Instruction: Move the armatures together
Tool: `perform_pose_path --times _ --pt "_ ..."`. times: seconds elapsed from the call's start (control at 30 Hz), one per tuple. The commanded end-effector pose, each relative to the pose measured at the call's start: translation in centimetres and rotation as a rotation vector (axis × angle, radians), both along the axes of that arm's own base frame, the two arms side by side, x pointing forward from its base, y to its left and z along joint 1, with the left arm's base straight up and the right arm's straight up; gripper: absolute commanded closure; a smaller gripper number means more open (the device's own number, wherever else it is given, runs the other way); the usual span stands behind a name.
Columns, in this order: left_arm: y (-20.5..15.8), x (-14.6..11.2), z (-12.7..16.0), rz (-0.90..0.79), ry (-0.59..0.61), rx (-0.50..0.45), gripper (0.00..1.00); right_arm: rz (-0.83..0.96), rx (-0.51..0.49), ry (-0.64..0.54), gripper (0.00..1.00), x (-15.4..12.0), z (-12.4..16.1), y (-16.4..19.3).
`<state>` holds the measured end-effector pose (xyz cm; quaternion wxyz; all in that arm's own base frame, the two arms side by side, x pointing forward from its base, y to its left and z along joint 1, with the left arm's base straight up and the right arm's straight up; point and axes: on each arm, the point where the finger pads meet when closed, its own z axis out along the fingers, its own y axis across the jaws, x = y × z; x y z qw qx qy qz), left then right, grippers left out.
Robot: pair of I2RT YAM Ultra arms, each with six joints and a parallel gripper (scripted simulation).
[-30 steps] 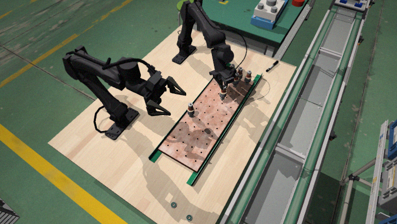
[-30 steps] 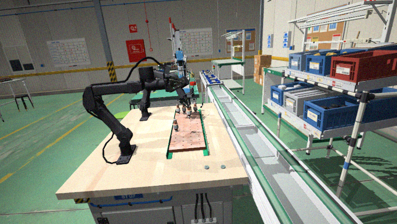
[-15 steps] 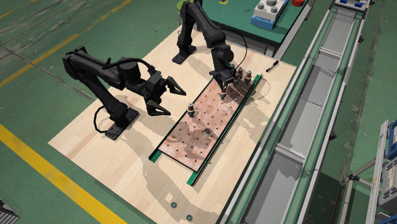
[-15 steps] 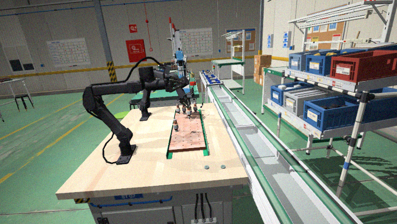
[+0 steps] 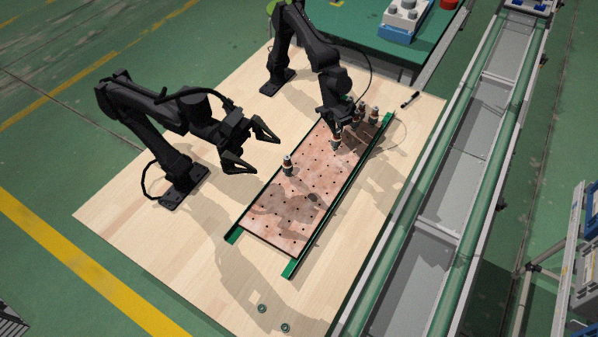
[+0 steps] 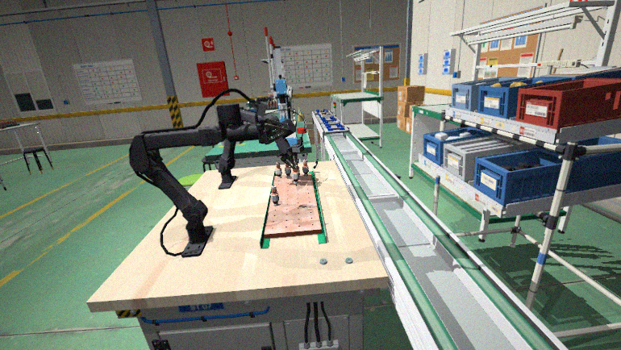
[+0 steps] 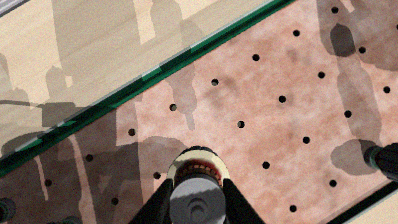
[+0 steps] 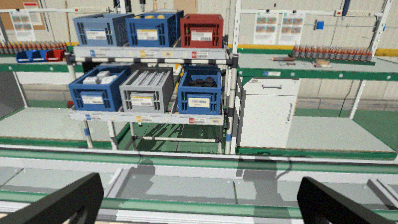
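One armature [image 5: 335, 141] [image 6: 295, 176] [image 7: 198, 201] is between the fingers of my left gripper [image 5: 337, 131] [image 6: 295, 167] [image 7: 197, 188], which are closed on it near its upper end. I think this high grip is chosen so that the lower end is free for the hole. It looks nearly upright, with the copper commutator toward the top, as the task wants. If its lower end is already inside the board [image 5: 293, 217] [image 6: 295, 217] [image 7: 280, 120], I cannot tell.

Several armatures stand close together at the far end of the board, so probably the filling should continue from there. Another, the lone armature [image 5: 286, 165] [image 6: 274, 196] [image 7: 386, 159], stands well apart near the board's side, and I judge it must also be moved.

My right gripper [image 5: 268, 157] [image 8: 200, 185] is wide open with nothing in it, held beside the board, perhaps to leave room for the left arm. A tilted lowering could catch the hole's edge.
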<state>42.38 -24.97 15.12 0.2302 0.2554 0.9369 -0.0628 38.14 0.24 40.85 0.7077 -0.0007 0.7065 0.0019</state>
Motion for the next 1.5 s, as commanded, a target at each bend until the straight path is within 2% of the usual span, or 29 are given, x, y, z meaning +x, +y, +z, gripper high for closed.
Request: perform_pose_path --times 0.0,0.3,0.4,0.7,0.87,1.33,1.47 --pt "-0.7 1.7 5.6 -0.002 -0.132 -0.079 0.99 -0.012 0.011 -0.051 0.00 -0.8 2.5 -0.2" --pt "-1.0 1.7 6.3 -0.006 -0.147 -0.088 0.99 -0.012 0.011 -0.051 0.00 -0.8 2.5 -0.2" --pt "0.2 1.8 6.1 -0.019 -0.138 -0.078 0.99 -0.012 0.011 -0.051 0.00 -0.8 2.5 -0.2" --pt "2.7 -0.1 4.5 -0.166 -0.086 -0.050 0.99 -0.012 0.011 -0.051 0.00 -0.8 2.5 -0.2" --pt "5.2 -2.3 3.3 -0.252 -0.031 -0.039 0.99 -0.012 0.011 -0.051 0.00 -0.8 2.5 -0.2" --pt "10.2 -5.8 4.0 -0.473 -0.089 -0.098 0.99 -0.012 0.011 -0.051 0.00 -0.8 2.5 -0.2" --pt "12.3 -5.1 4.5 -0.453 -0.131 -0.078 0.99 -0.012 0.011 -0.051 0.00 -0.8 2.5 -0.2"
